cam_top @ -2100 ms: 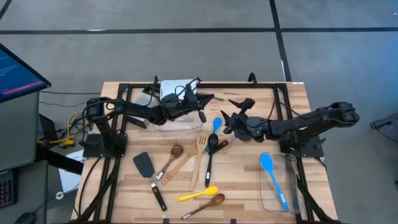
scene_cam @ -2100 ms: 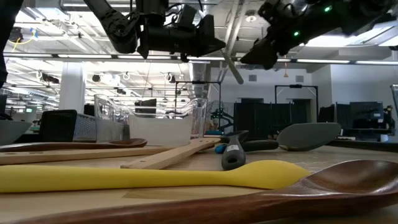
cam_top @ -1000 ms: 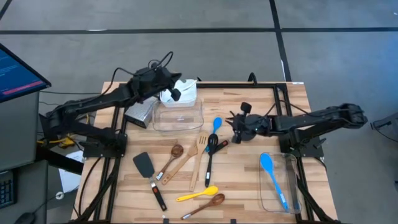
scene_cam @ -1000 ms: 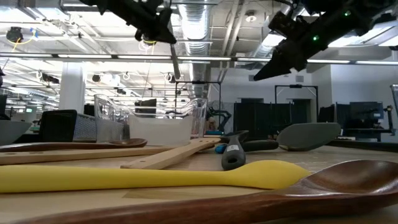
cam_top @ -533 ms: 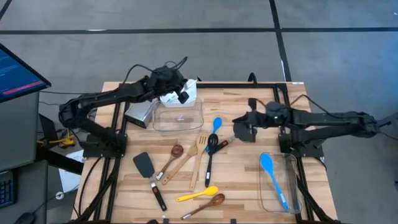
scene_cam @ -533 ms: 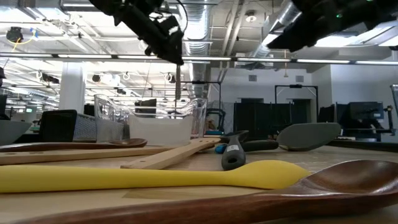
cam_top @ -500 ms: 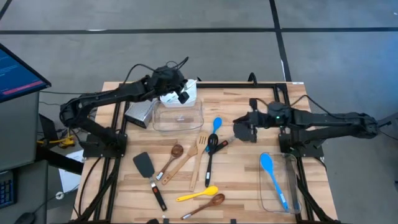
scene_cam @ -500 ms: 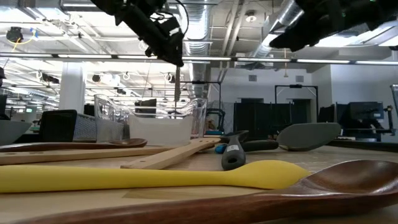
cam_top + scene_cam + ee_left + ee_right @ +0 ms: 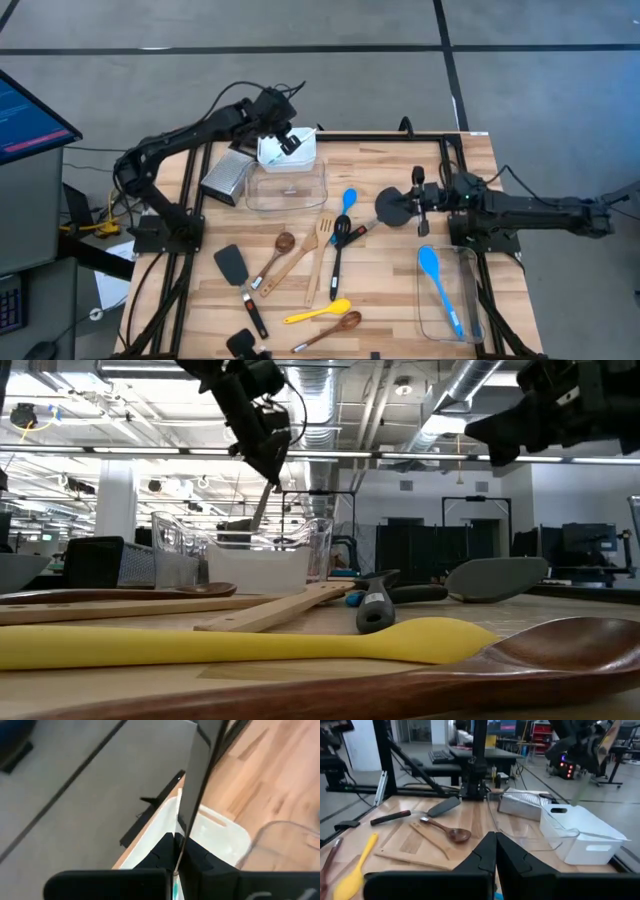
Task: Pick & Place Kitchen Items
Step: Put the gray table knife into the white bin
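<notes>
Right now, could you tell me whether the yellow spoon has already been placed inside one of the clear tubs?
No, the yellow spoon lies on the bare wooden table near its front edge, apart from both clear tubs; only a blue spoon lies in the right-hand tub.

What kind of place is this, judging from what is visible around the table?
Probably a robotics lab or industrial workspace, not a kitchen. The low view shows exposed ceiling ducts and strip lights; the right wrist view shows a desk with a keyboard behind the wooden table; the floor is bare concrete.
</notes>
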